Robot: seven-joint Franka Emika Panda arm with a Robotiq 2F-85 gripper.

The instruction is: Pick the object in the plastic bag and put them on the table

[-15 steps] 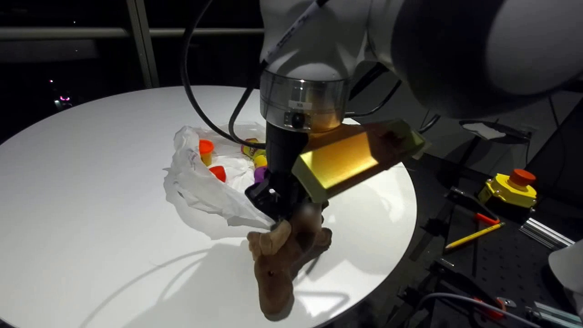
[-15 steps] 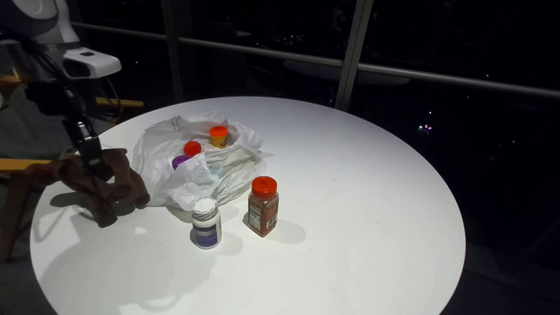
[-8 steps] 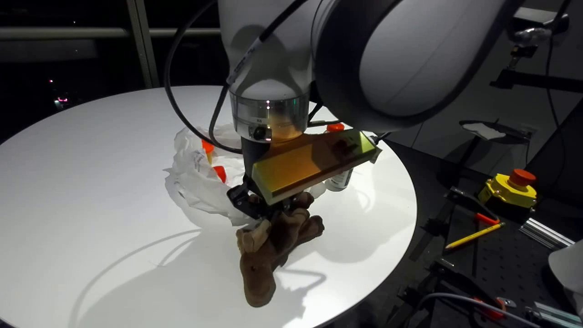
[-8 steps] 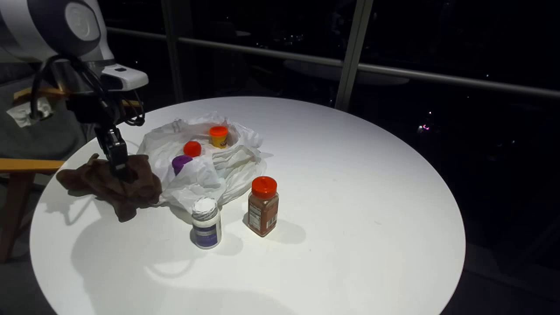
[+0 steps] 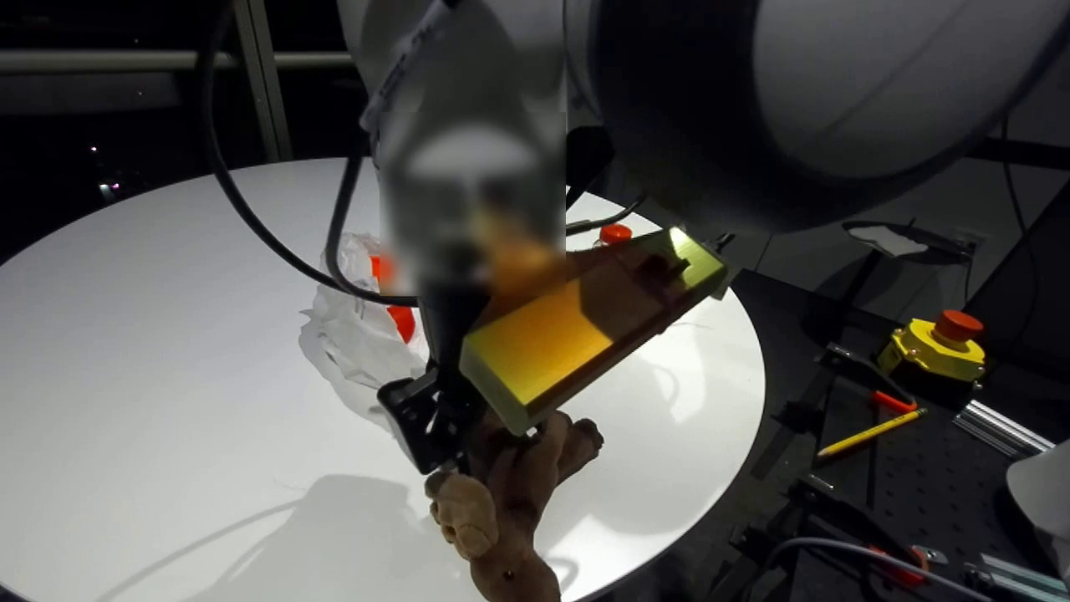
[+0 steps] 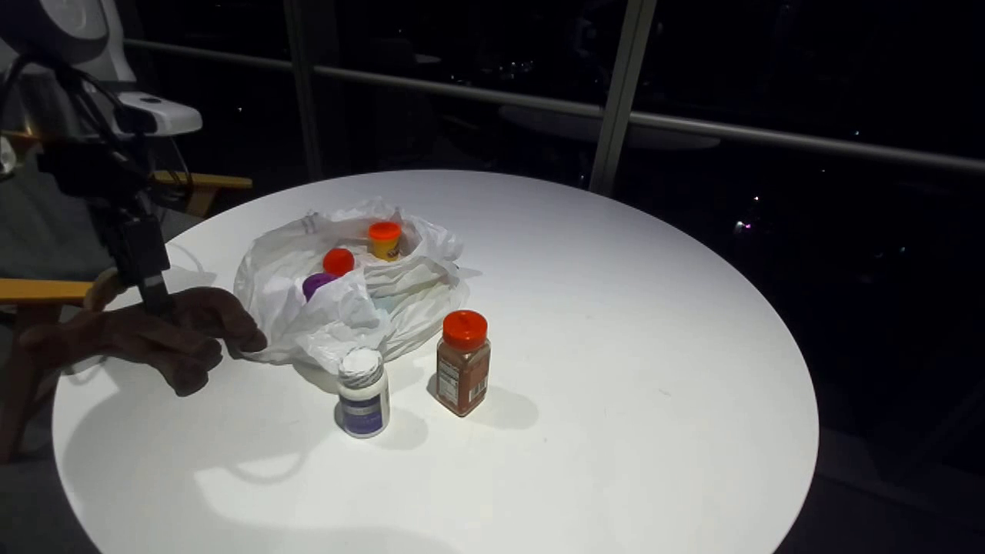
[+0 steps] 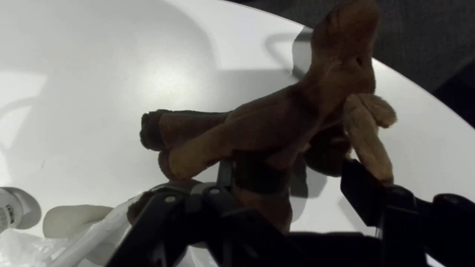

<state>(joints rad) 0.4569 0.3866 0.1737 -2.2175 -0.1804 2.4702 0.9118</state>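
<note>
Blind spots on my feeds

In an exterior view I get blur over part of the arm (image 5: 468, 209) at eleven o'clock, and the plush moose (image 5: 520, 493) has its head clipped by the edge at six. In an exterior view I can't make out the very tips of the gripper (image 6: 158, 304) at nine, nor read the white bottle (image 6: 364, 412) past seven (print too small). My wrist view cuts off the plastic bag (image 7: 33, 246) at eight.

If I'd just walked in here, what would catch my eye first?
Probably the brown stuffed animal right at the black fingers, near the edge of the table. Next, a golden block gleams on the arm. In an exterior view, a red lid, a purple lid and an orange-topped tub stand out inside the white plastic bag.
</note>
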